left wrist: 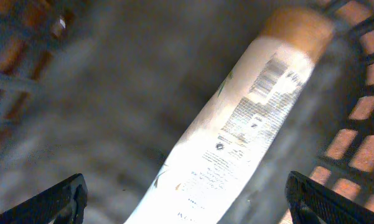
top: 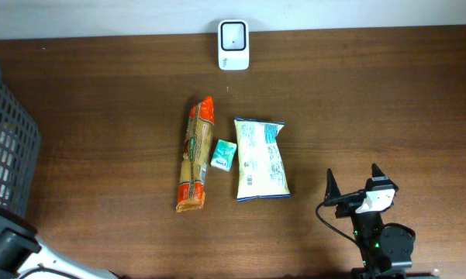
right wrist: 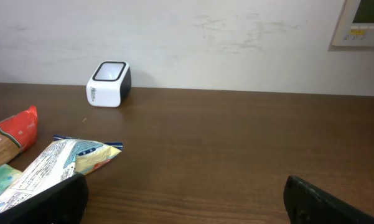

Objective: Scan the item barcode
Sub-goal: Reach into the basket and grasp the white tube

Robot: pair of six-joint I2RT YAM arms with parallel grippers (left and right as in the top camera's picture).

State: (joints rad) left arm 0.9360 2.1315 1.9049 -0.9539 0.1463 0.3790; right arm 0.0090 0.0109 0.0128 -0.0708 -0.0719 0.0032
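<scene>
— End effectors?
— I see both wide, nothing held. L end effector [left wrist: 187, 180] in basket [left wrist: 361, 118] over white pack [left wrist: 249, 118], barcode up. R end effector [top: 353, 174] near bag [top: 260, 159]. Scanner [top: 233, 45] at surface [top: 372, 93] far edge.

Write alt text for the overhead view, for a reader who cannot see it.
Three packaged items lie in the middle of a brown table: a long orange packet, a white-and-blue pouch and a small teal box between them. A white scanner sits at the far edge, a dark mesh basket at the left. The right gripper is open at front right, holding nothing.
</scene>
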